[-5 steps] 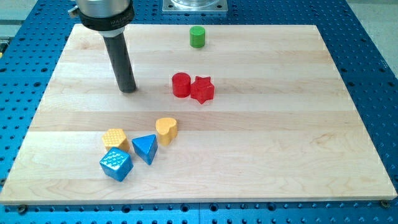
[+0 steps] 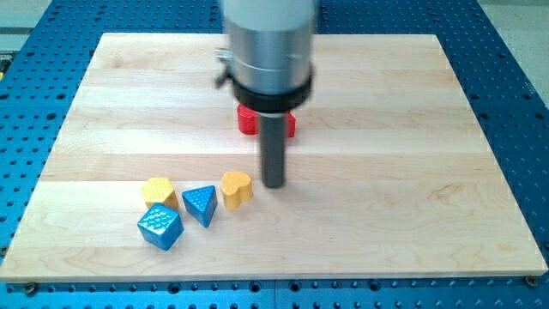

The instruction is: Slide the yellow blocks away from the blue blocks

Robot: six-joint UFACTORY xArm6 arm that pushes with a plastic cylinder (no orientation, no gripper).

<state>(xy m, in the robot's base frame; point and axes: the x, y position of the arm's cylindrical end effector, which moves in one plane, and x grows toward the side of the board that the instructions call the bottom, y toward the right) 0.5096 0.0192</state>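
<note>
Right now my tip [image 2: 274,184] rests on the desk [image 2: 412,172] just right of the yellow heart [image 2: 236,188]; no fingers show. Left of it: blue triangle [image 2: 201,204], yellow block [image 2: 159,190], blue cube [image 2: 160,227].

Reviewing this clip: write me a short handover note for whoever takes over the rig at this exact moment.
My tip sits just to the view's right of the yellow heart block, close, contact unclear.
Yellow heart block is beside the blue triangular block; the other yellow block touches the blue cube.
Done: nothing visibly separated.
Left: push both yellow blocks clear of the blue ones.
Red blocks are partly hidden behind the arm.
</note>
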